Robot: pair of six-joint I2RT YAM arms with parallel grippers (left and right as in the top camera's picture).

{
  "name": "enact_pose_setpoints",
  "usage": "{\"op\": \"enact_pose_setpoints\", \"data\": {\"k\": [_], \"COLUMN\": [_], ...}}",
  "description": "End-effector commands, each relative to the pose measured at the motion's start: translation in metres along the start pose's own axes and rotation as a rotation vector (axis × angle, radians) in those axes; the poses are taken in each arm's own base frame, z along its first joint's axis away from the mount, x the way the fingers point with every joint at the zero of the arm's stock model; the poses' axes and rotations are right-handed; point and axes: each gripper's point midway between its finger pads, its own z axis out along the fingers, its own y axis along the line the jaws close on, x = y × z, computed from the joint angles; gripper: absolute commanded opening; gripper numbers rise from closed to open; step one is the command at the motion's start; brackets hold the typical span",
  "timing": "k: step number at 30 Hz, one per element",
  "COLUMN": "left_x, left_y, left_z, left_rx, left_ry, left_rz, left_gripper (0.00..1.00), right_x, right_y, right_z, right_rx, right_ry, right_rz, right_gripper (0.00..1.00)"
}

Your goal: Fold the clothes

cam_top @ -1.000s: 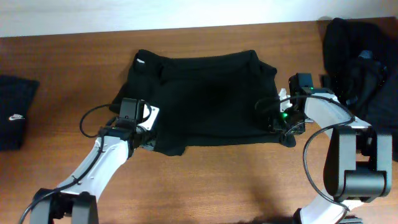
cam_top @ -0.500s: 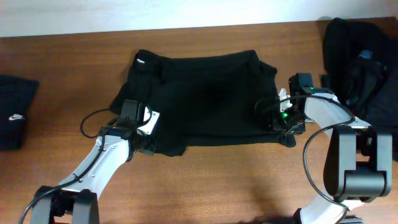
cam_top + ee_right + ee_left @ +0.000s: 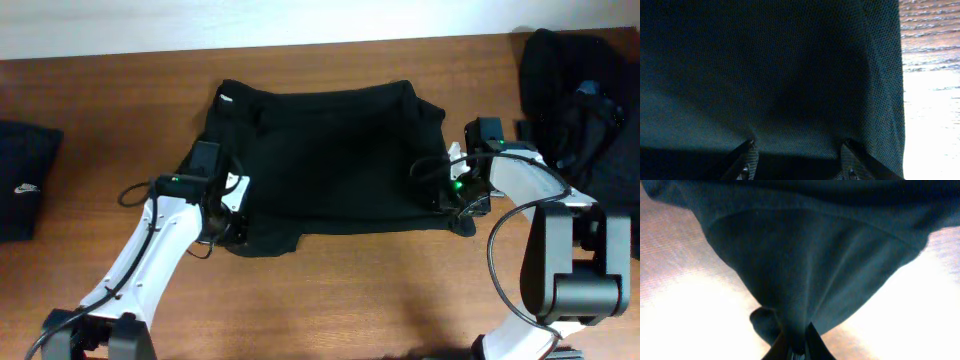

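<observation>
Overhead: a black T-shirt (image 3: 330, 165) lies spread flat in the middle of the wooden table (image 3: 350, 290), a small white tag (image 3: 226, 98) showing at its far left corner. The left gripper (image 3: 235, 228) sits at the shirt's near left edge and the right gripper (image 3: 452, 200) at its near right corner, so both arms flank the same garment. A heap of unfolded black clothes (image 3: 575, 90) sits at the table's far right. A folded black garment with a white logo (image 3: 22, 185) lies at the left edge. No basket, bin or tray is in view; everything rests directly on the tabletop.

Left wrist: the left gripper (image 3: 797, 350) is clamped on the T-shirt (image 3: 805, 255), whose cloth gathers into a cone that narrows into the closed jaws.

Right wrist: the right gripper (image 3: 799, 157) has its fingers (image 3: 747, 155) standing apart over the T-shirt (image 3: 765, 65), with fabric filling the frame and bare wood at the right. No pinch is evident here.

The step in hand appears to be pulling the shirt's near left part toward the near side to straighten it. The next move likely calls for the left jaws to pull the cloth further toward the near side and let go while the right arm stays still.
</observation>
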Motion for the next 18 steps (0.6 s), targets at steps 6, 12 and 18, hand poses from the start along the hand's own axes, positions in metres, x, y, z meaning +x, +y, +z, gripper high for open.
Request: {"op": "enact_pose_setpoints", "data": {"k": [6,12,18], "left_x": [0.014,0.028,0.048], "left_y": [-0.009,-0.019,-0.046], "left_z": [-0.004,-0.007,-0.015], "left_rx": [0.047,0.096,0.239], "left_ry": [0.064,0.133,0.238], "left_rz": [-0.092,-0.230,-0.266], "left_gripper": [0.08,0.07,0.07], "right_x": [0.002,0.002,0.002], "right_y": [-0.002,-0.002,-0.002], "right_z": [0.004,0.004,0.004], "right_rx": [-0.006,-0.006,-0.006], "right_ry": [0.006,0.007,0.007], "right_rz": [0.006,0.006,0.006], "right_gripper": [0.59,0.59,0.59]}}
